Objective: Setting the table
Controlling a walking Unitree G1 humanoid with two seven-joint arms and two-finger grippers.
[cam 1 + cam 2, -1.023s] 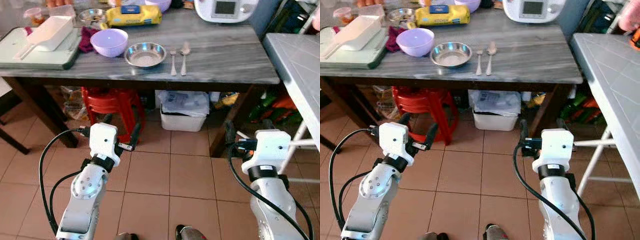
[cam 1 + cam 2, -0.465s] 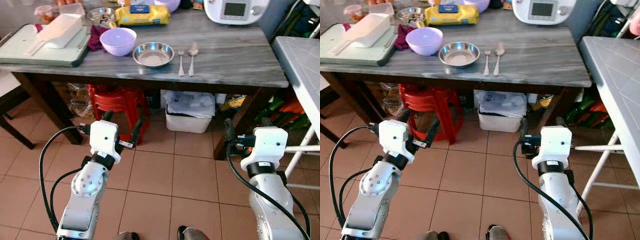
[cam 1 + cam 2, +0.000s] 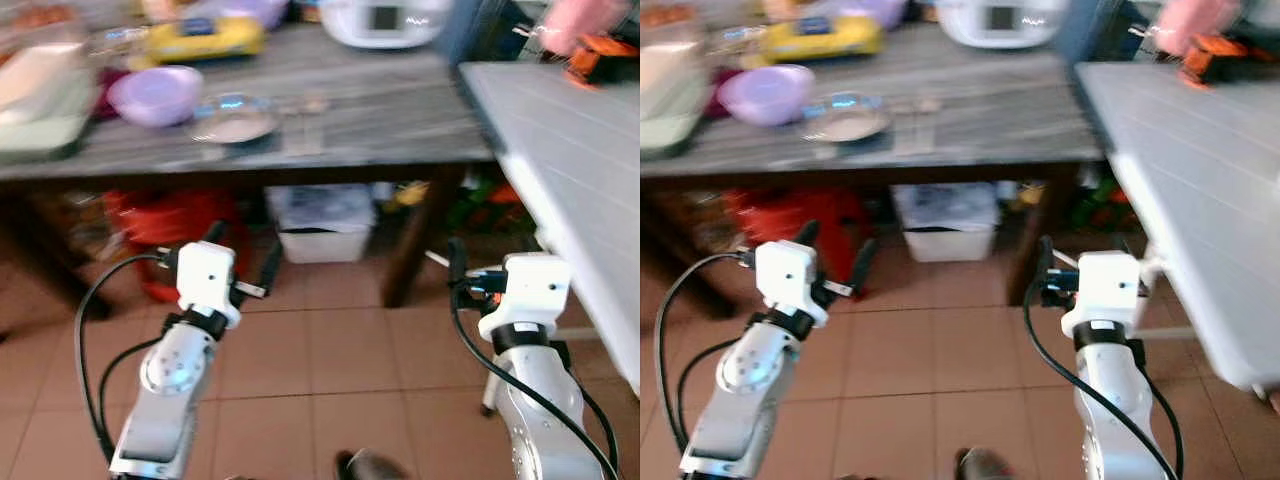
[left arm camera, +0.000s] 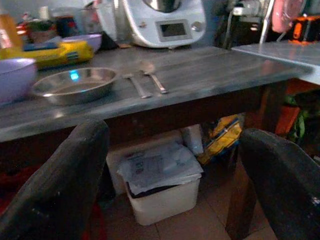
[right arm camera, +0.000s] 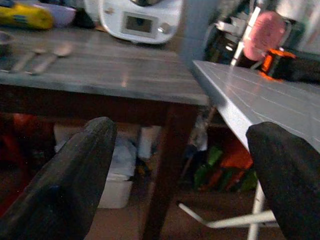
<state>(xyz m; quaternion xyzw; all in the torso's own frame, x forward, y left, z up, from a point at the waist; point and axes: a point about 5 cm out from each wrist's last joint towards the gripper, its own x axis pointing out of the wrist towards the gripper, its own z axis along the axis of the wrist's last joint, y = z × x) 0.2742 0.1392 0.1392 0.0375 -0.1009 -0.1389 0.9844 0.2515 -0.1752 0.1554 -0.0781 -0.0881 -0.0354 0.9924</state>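
A long grey table (image 3: 380, 110) stands in front, with a white table (image 3: 560, 140) beside it on the robot's right. On the grey one sit a white kitchen machine (image 4: 165, 22), a purple bowl (image 3: 155, 93), a shiny metal dish (image 4: 75, 84), and next to the dish a fork (image 4: 136, 84) and a spoon (image 4: 152, 75) side by side. The left gripper (image 3: 243, 262) and right gripper (image 5: 185, 165) hover in front of the tables, a little above table height, both with fingers wide apart and holding nothing.
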